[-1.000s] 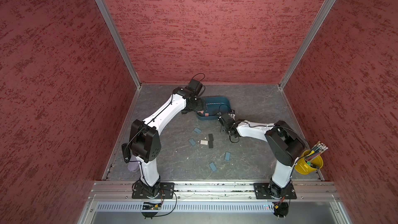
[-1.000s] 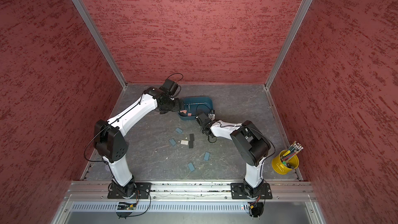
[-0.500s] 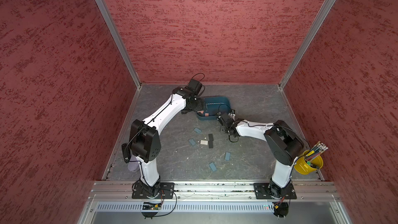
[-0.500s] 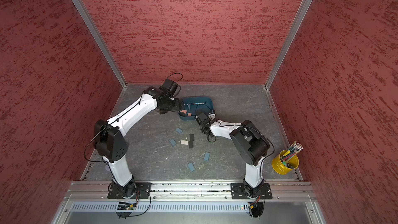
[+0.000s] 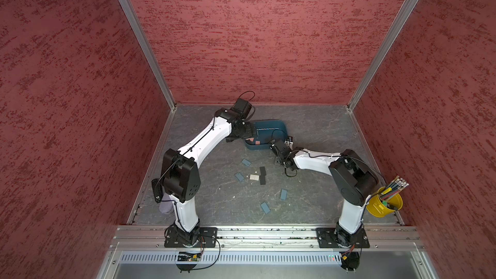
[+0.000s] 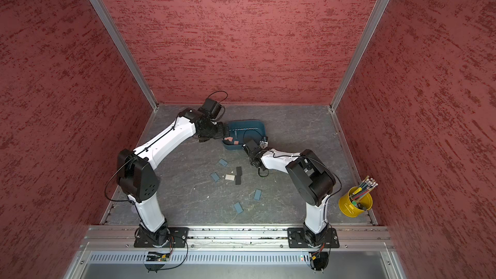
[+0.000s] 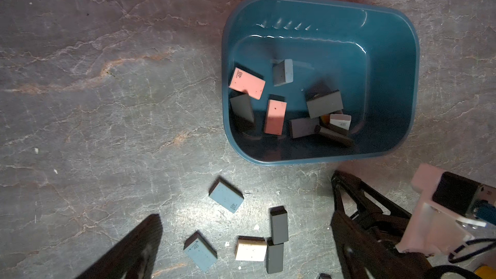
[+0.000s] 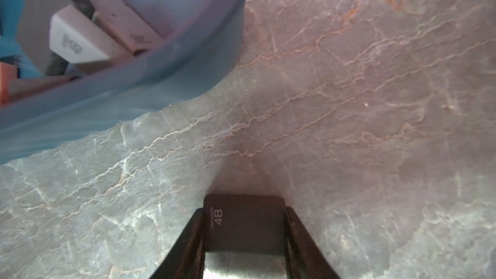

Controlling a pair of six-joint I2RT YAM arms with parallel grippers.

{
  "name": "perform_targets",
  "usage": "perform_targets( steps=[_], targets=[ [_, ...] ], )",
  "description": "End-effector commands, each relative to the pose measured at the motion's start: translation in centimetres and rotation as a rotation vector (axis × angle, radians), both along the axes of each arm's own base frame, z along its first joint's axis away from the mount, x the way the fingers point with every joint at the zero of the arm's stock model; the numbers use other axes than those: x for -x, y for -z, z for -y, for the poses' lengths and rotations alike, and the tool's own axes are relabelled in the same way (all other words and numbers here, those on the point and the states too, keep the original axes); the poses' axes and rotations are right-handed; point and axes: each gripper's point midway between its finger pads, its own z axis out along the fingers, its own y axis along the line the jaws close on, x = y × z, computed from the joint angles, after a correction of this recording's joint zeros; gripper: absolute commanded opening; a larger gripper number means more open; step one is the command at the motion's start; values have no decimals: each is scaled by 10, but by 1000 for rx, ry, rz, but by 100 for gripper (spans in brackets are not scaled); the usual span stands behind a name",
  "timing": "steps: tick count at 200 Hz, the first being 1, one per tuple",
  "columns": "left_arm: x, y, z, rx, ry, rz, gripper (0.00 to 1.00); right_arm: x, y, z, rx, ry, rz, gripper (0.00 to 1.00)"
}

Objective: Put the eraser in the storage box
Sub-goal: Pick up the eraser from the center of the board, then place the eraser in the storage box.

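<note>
Right wrist: your right gripper (image 8: 244, 210) pinches an eraser (image 8: 243, 226) beside the storage box (image 8: 134, 76), left gripper (image 5: 248, 133) spread, the held eraser at six o'clock.

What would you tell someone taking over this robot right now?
Left pincer: open, empty, at the storage box edge.
Right pincer: shut on a dark eraser, just outside the box.
Done: several erasers already lie in the box.
Left: put the held one in, then collect the seven loose erasers from the table.
</note>
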Motion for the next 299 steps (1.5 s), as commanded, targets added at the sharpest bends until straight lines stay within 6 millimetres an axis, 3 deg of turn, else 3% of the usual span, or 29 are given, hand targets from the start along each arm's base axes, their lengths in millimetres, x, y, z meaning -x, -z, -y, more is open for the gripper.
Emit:
perform_targets(
  steps=[1,83,127,191,247,299],
  targets=[
    [-1,-3,-3,8,-9,12,100,1,-10,0,7,0,6,42],
    [-2,1,-3,3,-13,2,100,0,-36,2,-12,4,54,42],
    [-2,6,-7,-22,-23,-4,100,-6,-64,2,-15,2,103,42],
    [5,24,-9,-87,-36,-72,100,-26,-114,-13,-34,-49,184,43],
    [40,29,-24,-32,-82,-103,100,-52,-133,-34,-42,-98,224,43],
    [94,50,-43,-33,-131,-149,100,-77,-124,-46,-37,-127,211,43]
  ],
)
